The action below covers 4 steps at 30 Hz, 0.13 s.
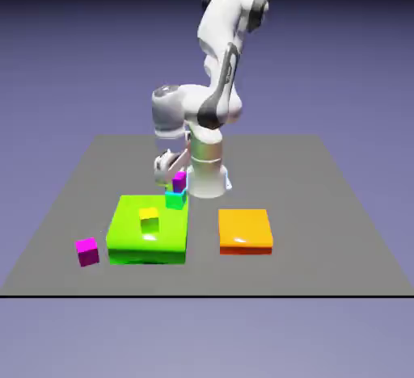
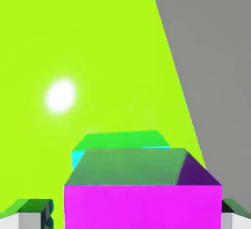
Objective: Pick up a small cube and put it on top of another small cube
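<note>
At the green slab's [image 1: 129, 235] far edge, the gripper [image 1: 172, 173] is holding the purple cube [image 1: 179, 180] over the cyan cube [image 1: 175, 199] (barely apart) — square it before releasing.

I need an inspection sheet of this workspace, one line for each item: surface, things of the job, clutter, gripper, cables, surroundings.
Surface: grey table, flat, bearing a lime-green slab and an orange slab.
Job's things: violet-purple cube directly above the cyan cube, which sits at the green slab's far edge; whether the two touch cannot be told.
Clutter: yellow cube on the green slab; hot-magenta cube on the table to the exterior view's left of that slab.
Gripper: gripper has a finger on each side of the violet-purple cube, which fills the gap.
Cables: nothing seen.
Surroundings: plain blue-violet backdrop; nothing else seen.
</note>
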Available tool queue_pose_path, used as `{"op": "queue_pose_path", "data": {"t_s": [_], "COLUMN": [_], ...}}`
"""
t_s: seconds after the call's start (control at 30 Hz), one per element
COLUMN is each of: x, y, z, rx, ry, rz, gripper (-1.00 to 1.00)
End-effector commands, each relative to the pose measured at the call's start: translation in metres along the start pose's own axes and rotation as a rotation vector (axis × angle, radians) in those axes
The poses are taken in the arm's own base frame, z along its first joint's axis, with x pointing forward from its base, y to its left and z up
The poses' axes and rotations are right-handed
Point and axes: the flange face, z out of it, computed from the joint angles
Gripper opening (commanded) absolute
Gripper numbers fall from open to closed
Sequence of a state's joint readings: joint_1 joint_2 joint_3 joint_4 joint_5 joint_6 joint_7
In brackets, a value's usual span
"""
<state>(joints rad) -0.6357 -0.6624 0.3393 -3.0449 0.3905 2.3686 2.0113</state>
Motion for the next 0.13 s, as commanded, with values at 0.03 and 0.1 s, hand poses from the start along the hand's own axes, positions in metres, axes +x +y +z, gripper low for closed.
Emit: {"op": "queue_pose_path", "data": {"t_s": [0.03, 0.1], "x": [-0.001, 0.000], "y": [0.000, 0.001], "z": [-0.020, -0.041], "rx": [0.000, 0.001], "ry": [0.000, 0.001], "rz": [0.000, 0.000], "gripper": [1.00, 1.00]}}
